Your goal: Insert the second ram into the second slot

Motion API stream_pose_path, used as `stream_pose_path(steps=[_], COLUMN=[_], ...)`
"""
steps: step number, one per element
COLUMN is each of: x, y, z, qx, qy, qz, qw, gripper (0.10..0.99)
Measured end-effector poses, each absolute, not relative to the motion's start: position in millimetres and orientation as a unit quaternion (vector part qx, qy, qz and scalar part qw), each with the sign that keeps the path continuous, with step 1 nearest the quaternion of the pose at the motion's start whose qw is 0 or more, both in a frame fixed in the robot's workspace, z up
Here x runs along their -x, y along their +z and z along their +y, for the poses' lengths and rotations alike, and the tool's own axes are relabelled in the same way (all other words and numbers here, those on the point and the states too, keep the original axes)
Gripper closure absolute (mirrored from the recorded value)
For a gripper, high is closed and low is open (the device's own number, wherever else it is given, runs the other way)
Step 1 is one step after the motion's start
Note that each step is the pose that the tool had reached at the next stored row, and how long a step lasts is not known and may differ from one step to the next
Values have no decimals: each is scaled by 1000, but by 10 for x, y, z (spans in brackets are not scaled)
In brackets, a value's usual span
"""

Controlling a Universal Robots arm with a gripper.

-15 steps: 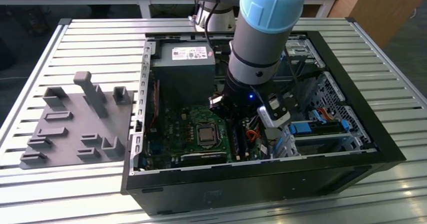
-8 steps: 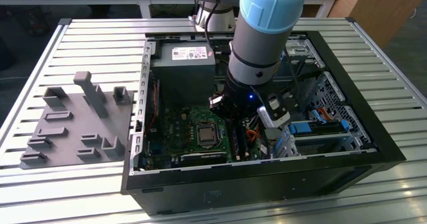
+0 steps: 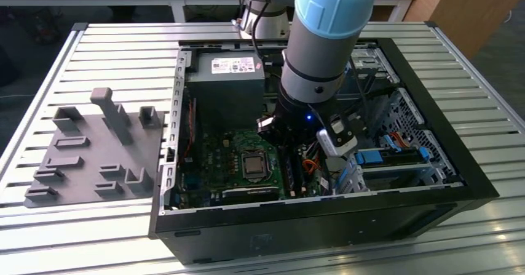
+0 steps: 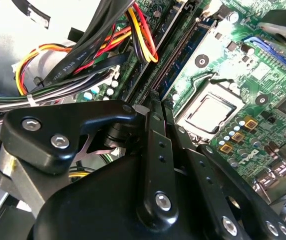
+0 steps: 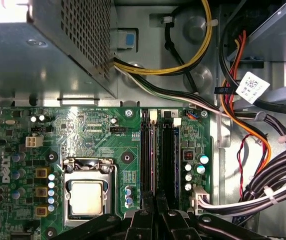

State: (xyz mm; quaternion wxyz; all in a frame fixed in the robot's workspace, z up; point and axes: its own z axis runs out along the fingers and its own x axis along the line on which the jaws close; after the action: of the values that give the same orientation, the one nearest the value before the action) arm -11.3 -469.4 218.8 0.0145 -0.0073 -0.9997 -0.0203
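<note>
The second ram point(image 5: 148, 155) appears as a long dark strip standing on edge along the memory slot nearer the processor point(image 5: 87, 196). It runs straight out from the fingertips, with a second slot point(image 5: 168, 155) just beside it on the cable side. Both slots lie near the board's edge, next to the bundle of cables point(image 5: 262, 190).

The gripper point(image 5: 155, 201) is low over the middle of these slots. Its fingers point(image 4: 158, 150) are drawn together with hardly any gap. They do not pinch the stick's top edge, and I cannot tell whether they press on it.

In the exterior view the arm point(image 3: 324, 53) reaches down into the open computer case point(image 3: 459, 170), toward its front wall. The case stands on a slatted table point(image 3: 123, 47), with a grey holder tray point(image 3: 90, 158) near the table's edge on the exterior view's left.

The step in hand looks like seating the stick, and I cannot make out whether it is fully down. Seating calls for the stick to stay square along the slot, with a straight, even push and no sideways lean against the neighbouring slot.
</note>
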Motion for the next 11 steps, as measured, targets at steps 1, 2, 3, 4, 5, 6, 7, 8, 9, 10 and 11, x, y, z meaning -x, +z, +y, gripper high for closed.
stream_pose_path(steps=[1, 2, 3, 4, 5, 6, 7, 8, 9, 10, 11], x=[113, 113, 112, 112, 112, 112, 112, 112, 111, 112, 112], y=[2186, 2182, 2178, 2176, 2172, 2169, 2167, 2164, 2160, 2159, 2158], z=[-4694, -4694, -4694, -4694, -4694, -4694, -4694, -4694, -4694, -4694, -4694], qx=[8, 9, 10, 10, 11, 11, 11, 11, 12, 12, 12], qy=[-20, -20, -20, -20, -20, -20, -20, -20, -20, -20, -20], qz=[-1000, -1000, -1000, -1000, -1000, -1000, -1000, -1000, -1000, -1000, -1000], qw=[14, 14, 14, 14, 14, 14, 14, 14, 14, 14, 14], gripper=[953, 953, 953, 953, 953, 953, 953, 953, 953, 953, 953])
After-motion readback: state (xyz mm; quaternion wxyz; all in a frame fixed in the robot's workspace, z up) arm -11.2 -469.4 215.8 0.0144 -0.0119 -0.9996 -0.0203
